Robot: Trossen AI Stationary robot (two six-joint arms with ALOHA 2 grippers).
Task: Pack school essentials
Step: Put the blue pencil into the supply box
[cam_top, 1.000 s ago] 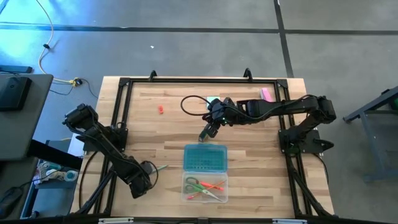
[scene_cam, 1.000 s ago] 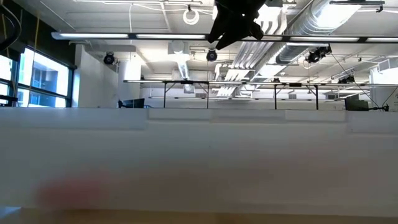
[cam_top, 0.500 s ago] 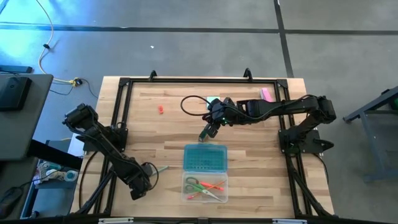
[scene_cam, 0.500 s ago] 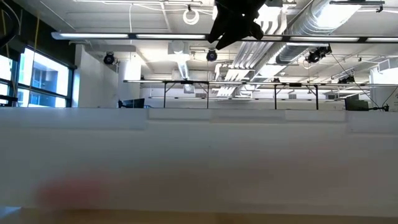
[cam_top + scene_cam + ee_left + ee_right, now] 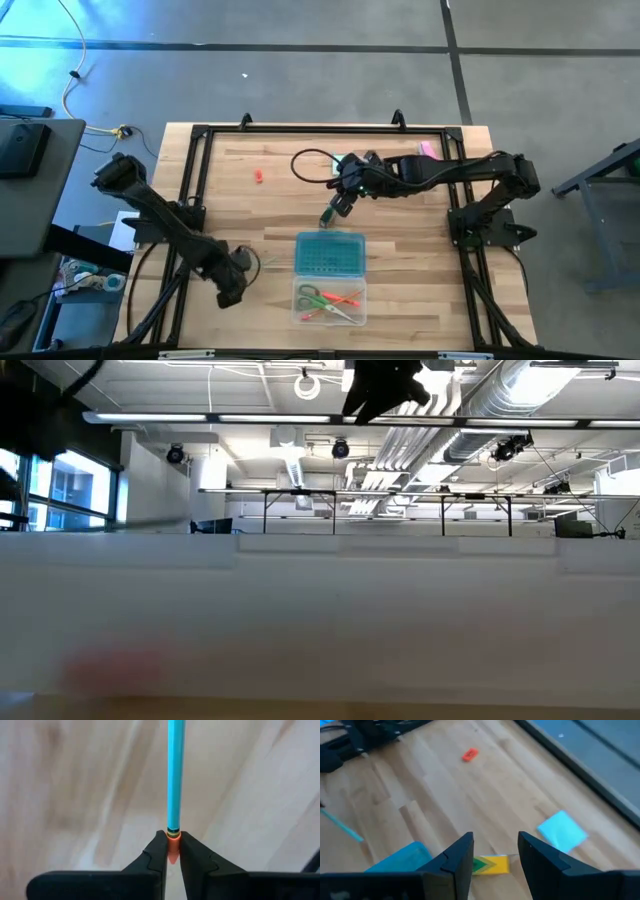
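Turquoise and thin, the pencil (image 5: 175, 775) is pinched at its orange eraser end by the left gripper (image 5: 173, 851), low over the counter (image 5: 270, 210) beside the clear box (image 5: 331, 291). Light and stiff, it will likely swing from so far back; a mid-shaft hold looks steadier. Farther off, the right gripper (image 5: 495, 854) hangs half-open and empty above a yellow-green marker piece (image 5: 490, 864).

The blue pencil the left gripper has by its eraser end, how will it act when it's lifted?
The blue pencil looks straight and thin, so probably stiff and light. The left gripper pinches only its orange eraser tip, so it may pivot or droop. Set down, it could roll.
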